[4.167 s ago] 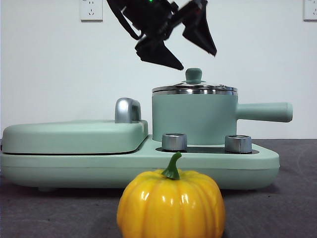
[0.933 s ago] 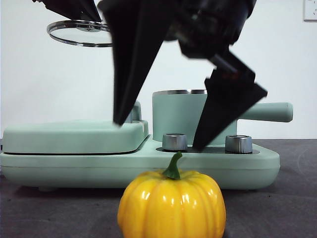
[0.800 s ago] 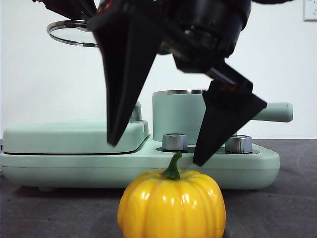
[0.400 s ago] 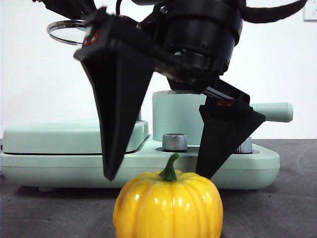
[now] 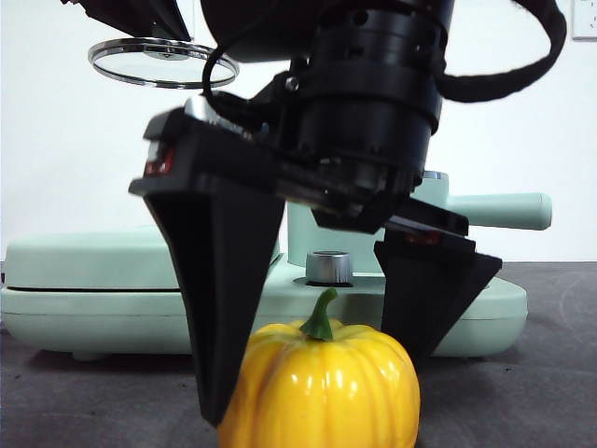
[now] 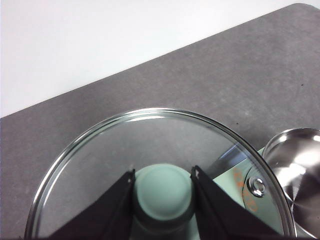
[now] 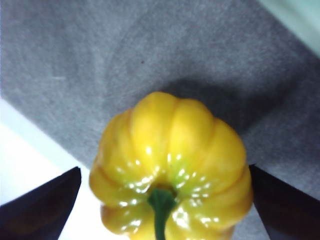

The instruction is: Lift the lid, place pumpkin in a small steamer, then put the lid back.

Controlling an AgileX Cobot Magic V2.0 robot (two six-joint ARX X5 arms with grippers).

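1. Two grippers show in the front view. The right gripper [image 5: 317, 364] fills the middle, big and dark, with its jaws spread wide and reaching down on either side of the pumpkin [image 5: 322, 385], which sits on the dark grey table [image 5: 541, 392] at the near edge. One jaw tip hangs just beside the pumpkin's flank; whether it touches cannot be told. Behind the arm, part of the small steamer [image 5: 438, 201] shows, its long handle pointing to one side, standing on the mint green base [image 5: 84, 303] behind a silver knob [image 5: 328, 268]. High at the upper corner the lid [image 5: 159, 63] hangs in the air, well apart from the steamer, its steel rim seen nearly edge-on.

2. From the left wrist, the left gripper [image 6: 163, 200] pinches the lid's mint green knob [image 6: 163, 192] between its two jaws. The clear glass lid [image 6: 100, 155] spreads round the knob, with grey table beneath it and a shiny steel rim [image 6: 295, 165] at the side.

3. From the right wrist, the pumpkin [image 7: 172, 165] lies between the right gripper's parted jaws [image 7: 165, 205], neither jaw touching it, its green stem [image 7: 161, 212] pointing toward the camera.
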